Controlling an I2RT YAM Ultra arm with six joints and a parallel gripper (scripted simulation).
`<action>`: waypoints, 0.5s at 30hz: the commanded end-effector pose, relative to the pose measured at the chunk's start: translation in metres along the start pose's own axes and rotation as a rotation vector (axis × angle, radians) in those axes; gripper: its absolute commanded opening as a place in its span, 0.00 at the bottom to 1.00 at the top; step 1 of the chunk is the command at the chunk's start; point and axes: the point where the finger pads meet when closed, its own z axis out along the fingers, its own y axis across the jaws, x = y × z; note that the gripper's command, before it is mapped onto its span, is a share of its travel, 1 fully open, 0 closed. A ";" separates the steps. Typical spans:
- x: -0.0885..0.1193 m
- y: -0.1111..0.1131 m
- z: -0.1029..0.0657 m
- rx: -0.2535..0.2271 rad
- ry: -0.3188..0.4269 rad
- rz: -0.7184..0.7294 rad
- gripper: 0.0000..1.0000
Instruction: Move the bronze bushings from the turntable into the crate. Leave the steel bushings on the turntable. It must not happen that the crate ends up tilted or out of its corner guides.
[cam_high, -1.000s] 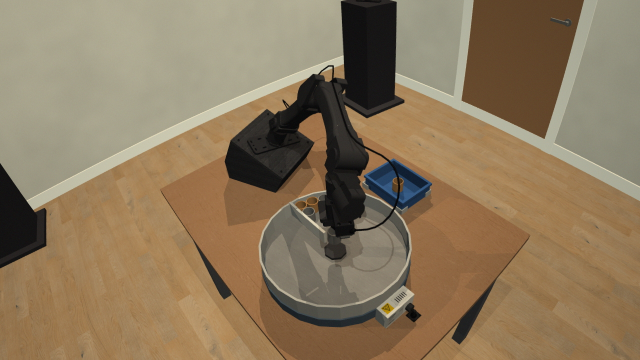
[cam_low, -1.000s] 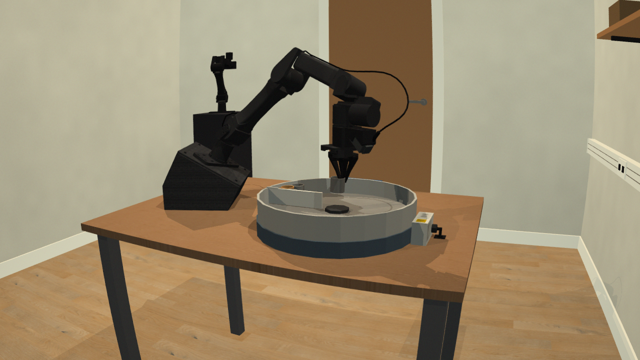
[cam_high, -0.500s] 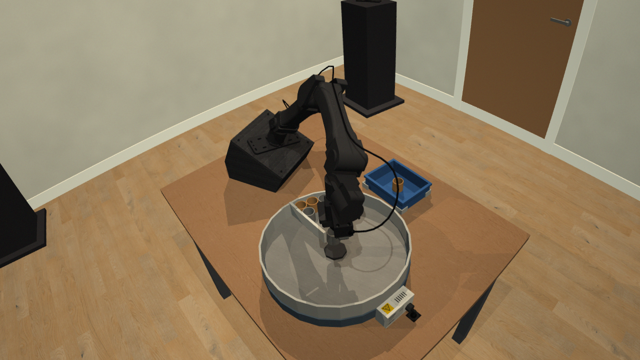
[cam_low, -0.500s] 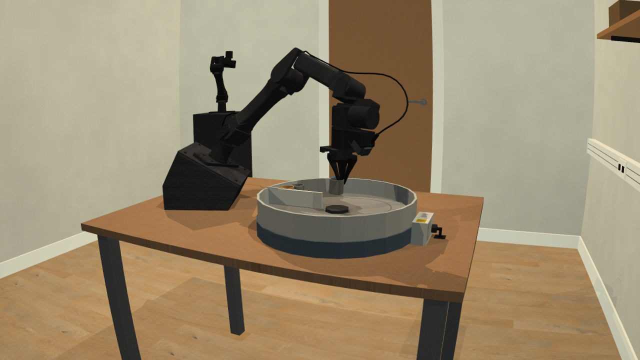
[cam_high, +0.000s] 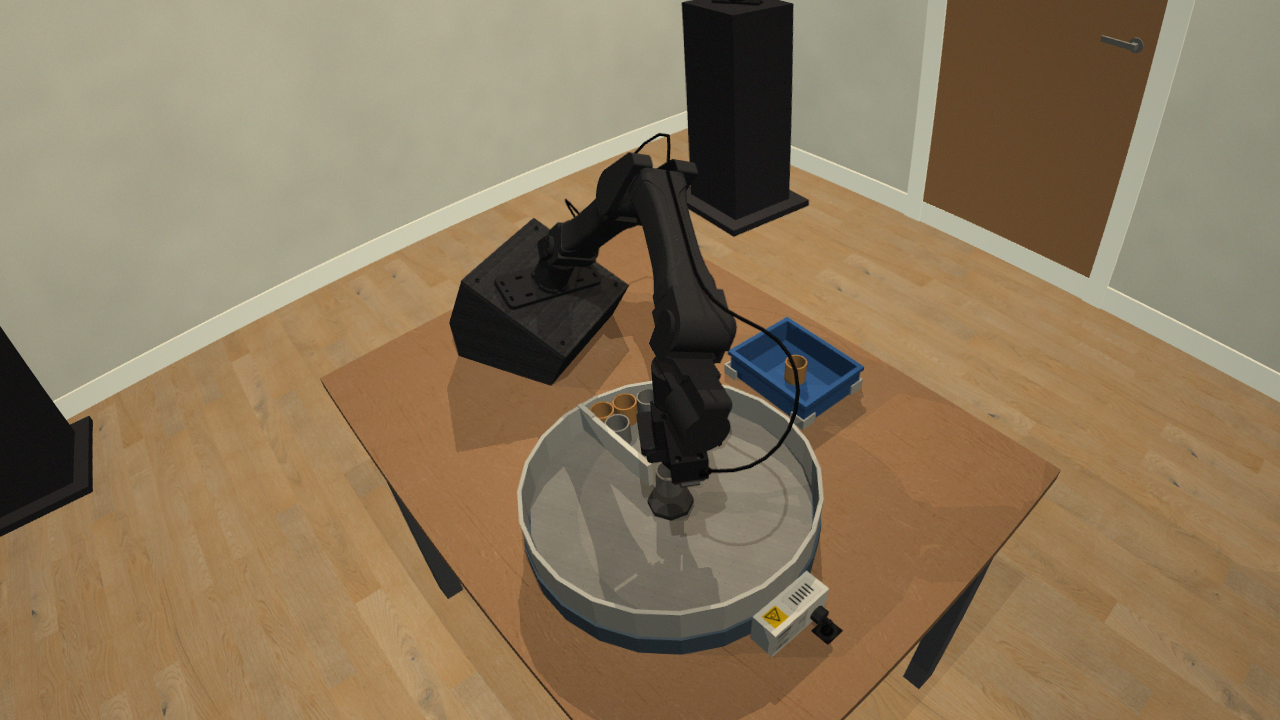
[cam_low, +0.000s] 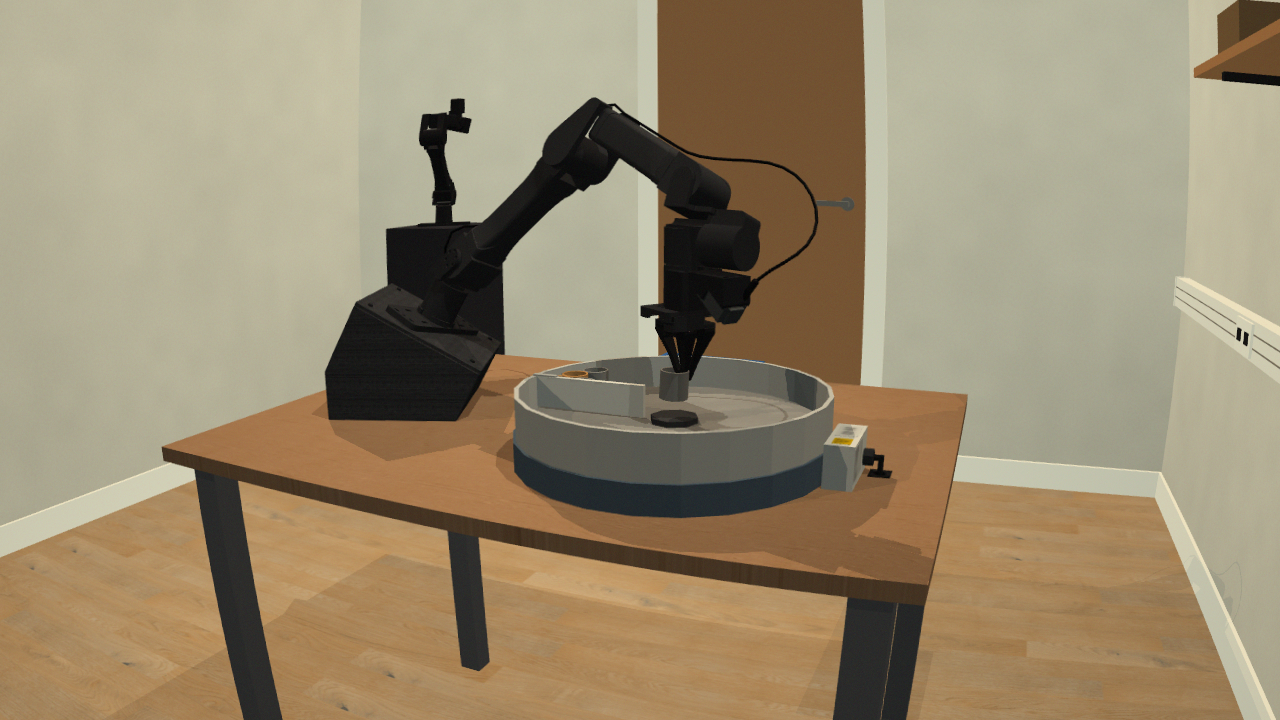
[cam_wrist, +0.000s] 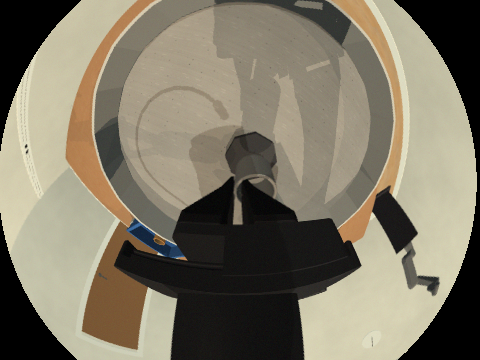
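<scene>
Bronze bushings, left pair: standing upright on the turntable, one (cam_high: 601, 411) at the wall end of the divider and the other (cam_high: 630, 413) just beside it; showing only one bronze rim (cam_low: 574, 373) above the divider in the exterior view
Divider (cam_high: 617, 438) (cam_low: 590, 399): running from the turntable's wall inward toward the hub
Steel bushings: standing upright near the bronze pair, one (cam_high: 617, 430) in plain sight, another (cam_high: 645, 400) hiding partly behind the arm
Turntable (cam_high: 671, 624) (cam_low: 608, 447) (cam_wrist: 381, 120): carrying two visible bronze bushings that are still waiting for the crate
Gripper (cam_high: 673, 474) (cam_low: 684, 368) (cam_wrist: 237, 182): pointing down inside the walled ring, pinching the side of a grey, steel-looking bushing (cam_high: 663, 477) (cam_low: 674, 385) (cam_wrist: 260, 165) between nearly closed fingers
Grey bushing: hanging roughly upright off the turntable's surface, close to the middle
Hub (cam_high: 669, 503) (cam_low: 674, 418) (cam_wrist: 245, 145): sitting dark and low, just beneath the held bushing in the exterior view
Control box (cam_high: 789, 613) (cam_low: 844, 456): adjoining the turntable's outer wall, showing a yellow warning label
Crate (cam_high: 765, 386) (cam_wrist: 142, 231): resting level between the visible corner guides (cam_high: 805, 419), holding one upright bronze bushing (cam_high: 795, 373) (cam_wrist: 159, 243)

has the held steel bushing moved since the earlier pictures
Yes, downward: in the exterior view, the steel bushing is closer to the fixed black hub.
</scene>
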 end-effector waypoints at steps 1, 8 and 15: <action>-0.005 -0.005 0.001 0.012 -0.030 0.011 0.00; -0.009 0.000 -0.004 0.005 -0.058 0.000 0.00; -0.018 0.003 -0.012 -0.001 -0.089 -0.008 0.00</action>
